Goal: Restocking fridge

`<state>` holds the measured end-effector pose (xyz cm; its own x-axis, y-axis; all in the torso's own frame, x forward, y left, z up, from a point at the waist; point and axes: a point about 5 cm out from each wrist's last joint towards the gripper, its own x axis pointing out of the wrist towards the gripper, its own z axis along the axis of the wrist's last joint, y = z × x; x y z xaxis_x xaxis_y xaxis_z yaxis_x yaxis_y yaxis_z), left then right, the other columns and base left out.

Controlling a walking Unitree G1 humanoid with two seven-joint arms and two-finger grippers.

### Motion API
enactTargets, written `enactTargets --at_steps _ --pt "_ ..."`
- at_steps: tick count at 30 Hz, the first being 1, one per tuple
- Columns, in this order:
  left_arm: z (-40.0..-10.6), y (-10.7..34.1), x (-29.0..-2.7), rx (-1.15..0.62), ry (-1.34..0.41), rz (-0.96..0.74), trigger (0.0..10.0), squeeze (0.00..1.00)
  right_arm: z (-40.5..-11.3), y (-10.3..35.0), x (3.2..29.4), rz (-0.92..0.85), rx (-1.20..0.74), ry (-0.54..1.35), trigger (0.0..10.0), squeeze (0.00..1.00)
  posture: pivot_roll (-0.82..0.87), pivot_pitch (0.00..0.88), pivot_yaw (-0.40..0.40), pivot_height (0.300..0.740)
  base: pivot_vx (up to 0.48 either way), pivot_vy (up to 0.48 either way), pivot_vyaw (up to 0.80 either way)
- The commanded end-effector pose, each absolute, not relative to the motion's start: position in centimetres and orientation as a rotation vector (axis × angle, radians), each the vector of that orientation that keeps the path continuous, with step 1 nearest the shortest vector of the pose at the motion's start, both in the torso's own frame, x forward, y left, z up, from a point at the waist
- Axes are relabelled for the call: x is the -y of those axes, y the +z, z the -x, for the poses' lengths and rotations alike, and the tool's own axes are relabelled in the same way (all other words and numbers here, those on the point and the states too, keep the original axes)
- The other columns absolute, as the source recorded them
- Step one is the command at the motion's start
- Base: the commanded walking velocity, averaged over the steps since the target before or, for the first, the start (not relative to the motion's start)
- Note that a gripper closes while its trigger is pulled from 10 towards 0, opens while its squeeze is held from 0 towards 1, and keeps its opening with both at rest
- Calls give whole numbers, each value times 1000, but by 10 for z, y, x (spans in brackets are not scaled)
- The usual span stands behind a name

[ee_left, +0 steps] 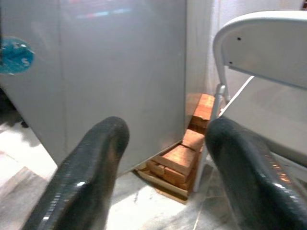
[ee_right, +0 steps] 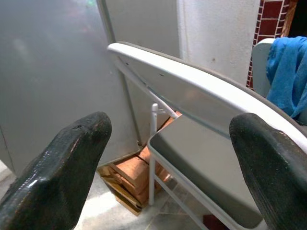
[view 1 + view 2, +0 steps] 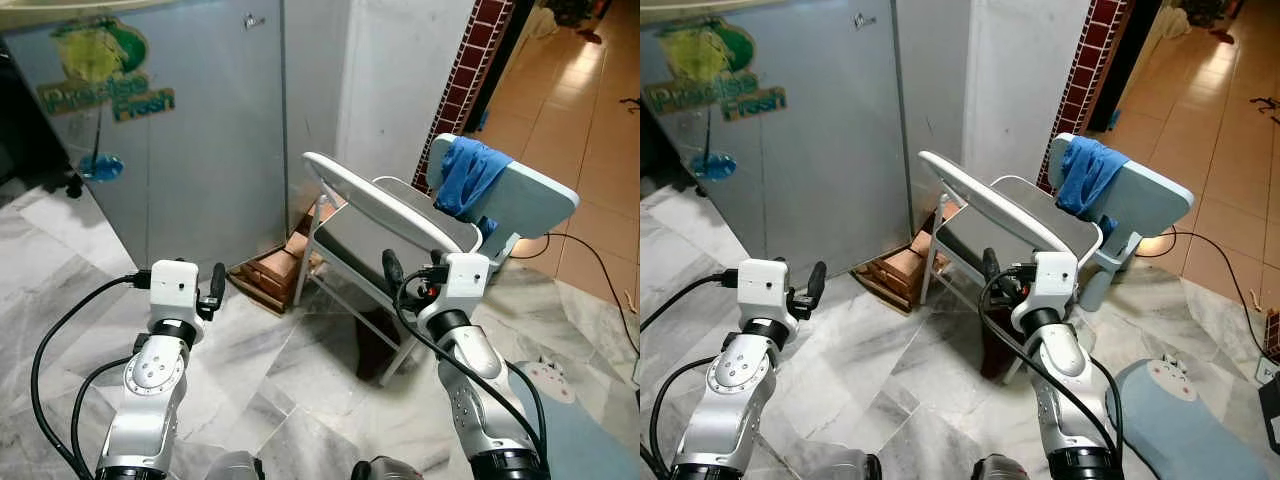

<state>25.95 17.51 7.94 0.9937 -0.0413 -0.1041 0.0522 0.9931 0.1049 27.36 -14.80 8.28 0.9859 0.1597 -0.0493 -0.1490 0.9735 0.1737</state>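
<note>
Fridge (image 3: 190, 130) sits upper left of the frame, door closed. Both the left gripper (image 1: 158, 163) and right gripper (image 2: 168, 158) are spread wide, holding nothing. Best move, I reckon: step left around the folding chair (image 3: 385, 225) and approach the door edge squarely.

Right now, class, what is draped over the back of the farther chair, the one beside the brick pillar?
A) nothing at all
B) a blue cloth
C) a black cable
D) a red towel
B: a blue cloth hangs over the back of the pale chair that stands behind the grey folding chair, next to the brick pillar.
</note>
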Motion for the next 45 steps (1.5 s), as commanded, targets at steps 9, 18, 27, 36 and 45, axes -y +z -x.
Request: enactTargets --at_steps 9,18,27,36,45 --pt "-261 74 -173 -142 -62 -116 10000 0 -277 84 151 -161 -52 147 10000 0 53 44 -17 740 0 327 0" --pt "-262 76 -173 -127 -69 -106 10000 1000 -279 84 150 -161 -48 148 10000 0 54 45 -16 740 0 445 0" --pt "-263 77 -172 -118 -74 -109 10000 1000 -279 83 150 -160 -49 145 10000 0 54 44 -16 740 0 374 0" --pt "-265 79 -172 -117 -68 -94 10000 1000 -280 82 151 -158 -50 140 10000 0 53 44 -15 740 0 397 0" --pt "-265 79 -171 -117 -76 -83 10000 1000 -279 79 153 -154 -64 134 10000 0 52 46 -18 740 0 480 -126"
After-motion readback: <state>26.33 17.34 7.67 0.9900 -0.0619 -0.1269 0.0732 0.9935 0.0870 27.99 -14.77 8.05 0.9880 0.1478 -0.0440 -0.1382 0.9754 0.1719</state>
